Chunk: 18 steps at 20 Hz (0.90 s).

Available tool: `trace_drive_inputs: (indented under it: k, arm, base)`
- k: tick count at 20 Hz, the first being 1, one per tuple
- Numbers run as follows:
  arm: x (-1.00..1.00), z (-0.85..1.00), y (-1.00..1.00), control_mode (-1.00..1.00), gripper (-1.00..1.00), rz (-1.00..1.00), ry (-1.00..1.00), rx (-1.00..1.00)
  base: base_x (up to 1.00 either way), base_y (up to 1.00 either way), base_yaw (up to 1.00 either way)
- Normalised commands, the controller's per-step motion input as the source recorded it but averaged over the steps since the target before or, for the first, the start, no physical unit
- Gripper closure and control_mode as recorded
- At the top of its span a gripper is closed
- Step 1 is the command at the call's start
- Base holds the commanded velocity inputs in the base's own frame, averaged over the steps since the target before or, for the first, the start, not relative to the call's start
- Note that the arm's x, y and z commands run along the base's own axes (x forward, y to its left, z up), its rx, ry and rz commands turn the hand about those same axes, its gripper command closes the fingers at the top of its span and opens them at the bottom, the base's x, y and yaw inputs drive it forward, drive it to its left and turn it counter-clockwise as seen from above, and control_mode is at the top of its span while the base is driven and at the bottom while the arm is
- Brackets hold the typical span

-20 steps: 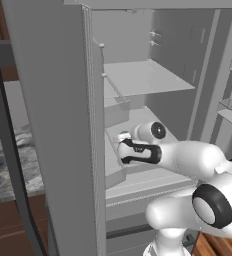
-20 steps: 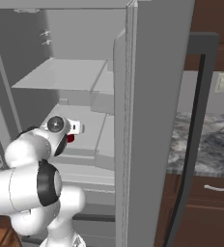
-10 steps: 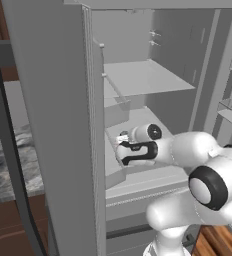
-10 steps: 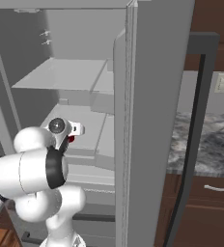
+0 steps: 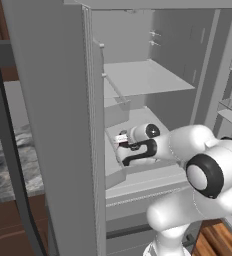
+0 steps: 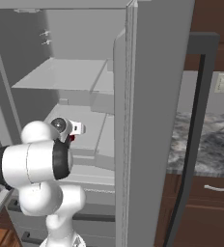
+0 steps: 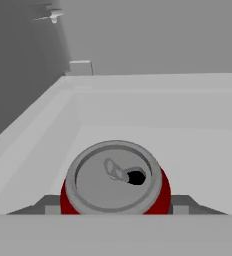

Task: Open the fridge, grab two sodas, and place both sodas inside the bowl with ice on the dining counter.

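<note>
You will find nothing to read here; the red soda can [image 7: 115,181] shows you a plain grey top and bare red side, with no brand or label; the fridge [image 5: 63,125] carries no markings either.

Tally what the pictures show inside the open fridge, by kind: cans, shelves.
Red soda can: 1
Shelves in the fridge: 2, upper and lower
Total: 3
</note>
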Motion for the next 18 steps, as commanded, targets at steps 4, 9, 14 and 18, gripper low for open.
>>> trace_drive_inputs:
  k: [4, 9, 14, 18]
  arm:
    - [0.0, -0.07, 0.01, -1.0, 1.0, 0.0, 0.0, -0.01]
    - [-0.04, -0.05, 0.0, -1.0, 1.0, 0.0, 0.0, 0.0]
    - [-0.27, -0.02, -0.02, -1.0, 1.0, 0.0, -0.02, 0.0]
    - [-0.54, 0.32, -0.06, -1.0, 1.0, -0.02, 0.0, 0.0]
  base:
    - [0.0, 0.0, 0.0]
    - [0.0, 0.0, 0.0]
    - [0.0, 0.0, 0.0]
    - [0.0, 0.0, 0.0]
